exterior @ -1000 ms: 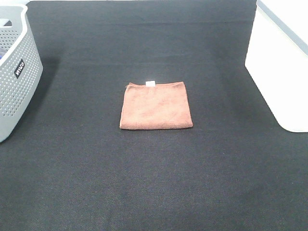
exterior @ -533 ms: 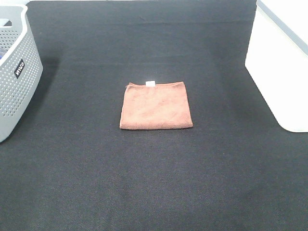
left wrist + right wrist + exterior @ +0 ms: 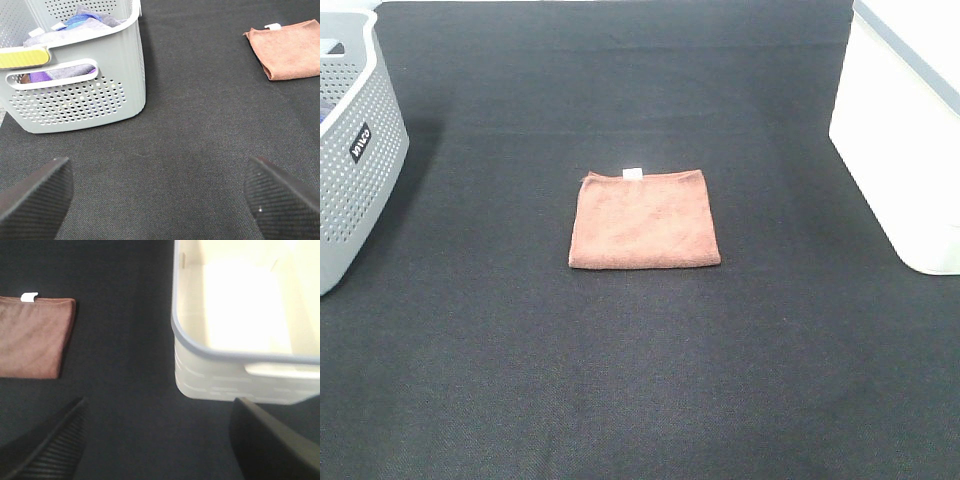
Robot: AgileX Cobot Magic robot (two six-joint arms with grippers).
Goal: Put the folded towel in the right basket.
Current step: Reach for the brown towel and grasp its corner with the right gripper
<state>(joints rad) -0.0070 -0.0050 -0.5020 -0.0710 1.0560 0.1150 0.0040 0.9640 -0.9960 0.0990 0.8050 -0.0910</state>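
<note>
Black mat (image 3: 640, 390), folded towel (image 3: 644, 219) lying flat, left pincer (image 3: 160, 196) wide apart, empty, right pincer (image 3: 160, 441) wide apart, empty

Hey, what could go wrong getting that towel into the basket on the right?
The towel lies flat on the black cloth, so a pinch may lift only its top layer and unfold it. The white basket has a tall wall; a low carry could snag the rim.
</note>
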